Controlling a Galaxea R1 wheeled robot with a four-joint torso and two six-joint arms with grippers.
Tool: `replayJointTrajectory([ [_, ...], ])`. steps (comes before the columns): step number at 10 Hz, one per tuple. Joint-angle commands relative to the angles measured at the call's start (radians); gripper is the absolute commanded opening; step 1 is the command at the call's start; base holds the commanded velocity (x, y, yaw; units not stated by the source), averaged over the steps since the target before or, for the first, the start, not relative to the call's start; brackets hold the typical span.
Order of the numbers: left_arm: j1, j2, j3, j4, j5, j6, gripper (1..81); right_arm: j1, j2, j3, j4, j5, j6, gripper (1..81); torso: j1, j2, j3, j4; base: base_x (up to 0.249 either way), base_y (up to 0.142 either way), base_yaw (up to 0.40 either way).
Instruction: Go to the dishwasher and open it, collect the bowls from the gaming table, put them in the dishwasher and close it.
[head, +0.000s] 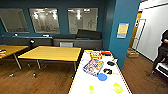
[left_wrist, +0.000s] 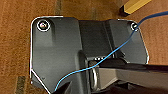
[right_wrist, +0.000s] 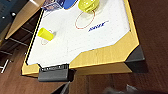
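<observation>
Neither claw's opening can be told: the left wrist view is taking in dark robot parts and a blue cable (left_wrist: 110, 53) above brown wood floor (left_wrist: 15, 37), and the right wrist view is looking down on the near end of the gaming counter (right_wrist: 100, 53).

That long pale counter (head: 82, 82) is lying just ahead, running away towards a teal pillar (head: 125, 15). A yellow bowl (head: 117, 88) is sitting near its right edge, a yellow cup (head: 91, 89) standing upright to the left. Farther along are resting a blue disc (head: 102, 77), a colourful tray (head: 93, 67), dark items (head: 108, 70) and a red object (head: 106, 53); the tray's contents are too blurred to name.

Yellow tables (head: 52, 53) are standing left. A person (head: 162, 53) is standing far right.
</observation>
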Motion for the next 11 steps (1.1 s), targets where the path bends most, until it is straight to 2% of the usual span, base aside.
replayJointTrajectory([
  [1,-0.039,0.002,0.001,-0.003,0.049,0.001,81.1,0.219,-0.108,0.007,0.006,-0.164,0.070,81.1,0.000,0.000,0.000,0.000,0.000,0.000,0.000],
  [3,-0.041,0.002,0.001,-0.003,0.047,0.001,81.1,0.304,-0.096,-0.021,0.007,-0.233,0.173,81.1,0.000,0.000,0.000,0.000,0.000,0.000,0.000],
  [5,-0.041,0.002,0.001,-0.003,0.046,0.001,81.1,0.373,-0.068,-0.084,0.003,-0.267,0.331,81.1,0.000,0.000,0.000,0.000,0.000,0.000,0.000],
  [6,-0.041,0.002,0.001,-0.003,0.046,0.001,81.1,0.405,-0.045,-0.114,0.003,-0.293,0.374,81.1,0.000,0.000,0.000,0.000,0.000,0.000,0.000],
  [8,-0.041,0.000,0.001,-0.003,0.044,0.001,81.1,0.483,-0.019,-0.150,0.004,-0.327,0.396,81.1,0.000,0.000,-0.001,0.000,0.000,0.000,0.000],
  [11,-0.053,0.000,0.001,-0.005,0.052,0.001,81.1,0.571,0.063,-0.199,-0.008,-0.396,0.396,81.1,0.000,0.000,-0.001,0.000,0.000,0.000,0.000],
])
